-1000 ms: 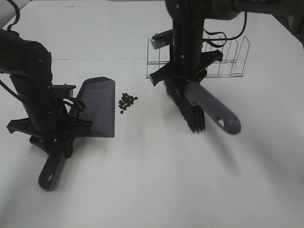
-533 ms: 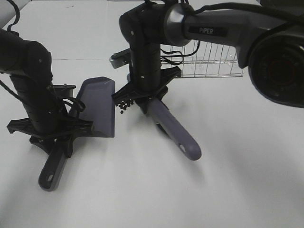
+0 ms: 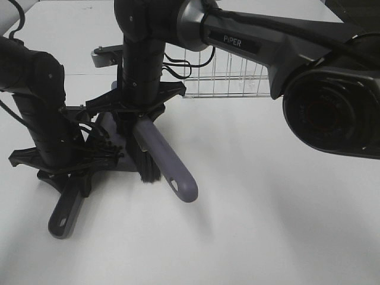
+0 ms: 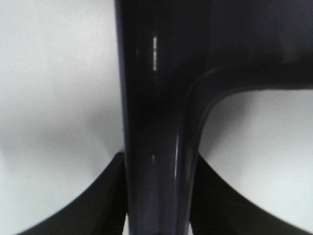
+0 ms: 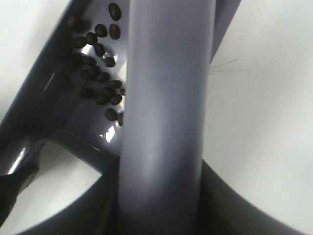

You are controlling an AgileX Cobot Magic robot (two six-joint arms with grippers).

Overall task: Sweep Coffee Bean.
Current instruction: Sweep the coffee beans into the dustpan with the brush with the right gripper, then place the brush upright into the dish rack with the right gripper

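In the high view my right gripper [image 3: 140, 116] reaches across to the left, shut on the grey brush [image 3: 169, 169]. The brush's black bristles [image 3: 148, 169] rest at the dustpan's mouth. My left gripper [image 3: 66, 173] is shut on the dark dustpan's handle [image 3: 64, 212], and the right arm hides most of the pan. The right wrist view shows the coffee beans [image 5: 102, 77] lying inside the dustpan [image 5: 58, 112], beside the brush handle [image 5: 164, 122]. Some of the beans show in the high view. The dustpan handle [image 4: 156, 122] fills the left wrist view.
A clear wire rack [image 3: 231, 77] stands at the back of the white table [image 3: 267, 225], behind the right arm. The right arm's thick forearm [image 3: 332, 107] stretches in from the right.
The right arm has swung the brush leftward across the spot where the beans lay, onto the dustpan's mouth. The beans have gone from the table into the pan. The left arm stayed still.
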